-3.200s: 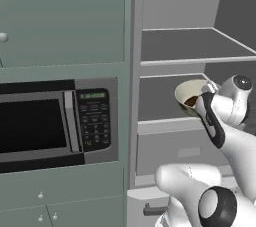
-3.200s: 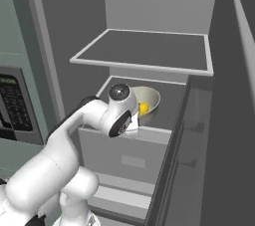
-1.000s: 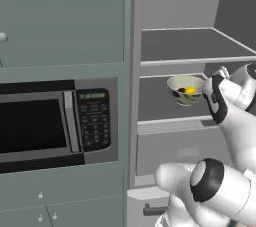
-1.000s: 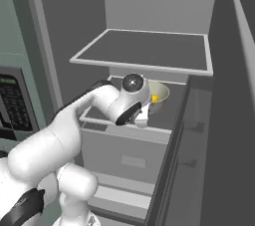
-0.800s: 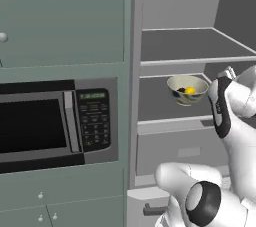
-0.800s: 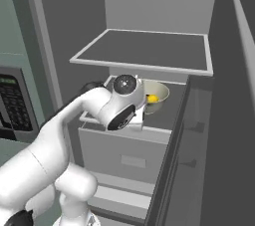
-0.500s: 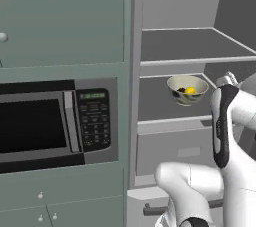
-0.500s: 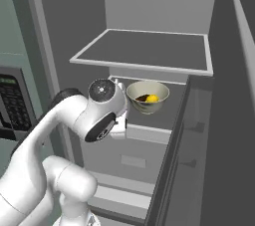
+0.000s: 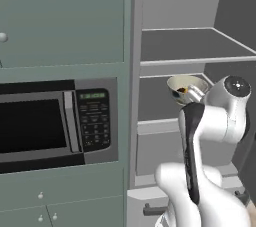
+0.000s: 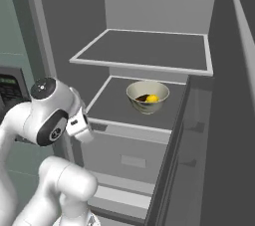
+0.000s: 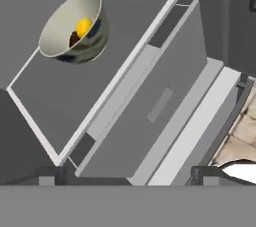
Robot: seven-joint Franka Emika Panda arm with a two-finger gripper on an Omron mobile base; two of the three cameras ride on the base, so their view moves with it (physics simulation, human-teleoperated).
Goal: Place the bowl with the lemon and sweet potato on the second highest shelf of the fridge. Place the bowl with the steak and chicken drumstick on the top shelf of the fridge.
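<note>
Right base view puts the bowl [image 10: 148,97] upright on the second highest shelf [image 10: 122,108] of the fridge [image 10: 149,6], sitting toward the shelf's right side and about midway between its pale front edge and the back wall. Inside it the lemon [image 10: 152,98] shows bright yellow against the pale inner wall, with a dark piece just beside it on the left that I can't identify from here. Above it, the top shelf [image 10: 149,51] runs flat and grey with its pale front edge. Below the bowl's shelf there is a grey drawer front [image 10: 124,158].

From the left base view the same bowl [image 9: 186,89] peeks out over the shelf's front edge, partly behind the arm's white wrist. Left of the fridge, behind a grey-green panel, sits the black-windowed microwave [image 9: 50,123], with grey-green cabinet doors [image 9: 62,16] above it.

The hand view looks back at the shelf from a tilted angle, with the bowl [image 11: 75,27] near the shelf's far corner and the lemon [image 11: 83,25] visible in it. The gripper [image 11: 129,177] is well apart from the bowl, its two dark finger tips [image 11: 47,175] spread wide with nothing between them.
</note>
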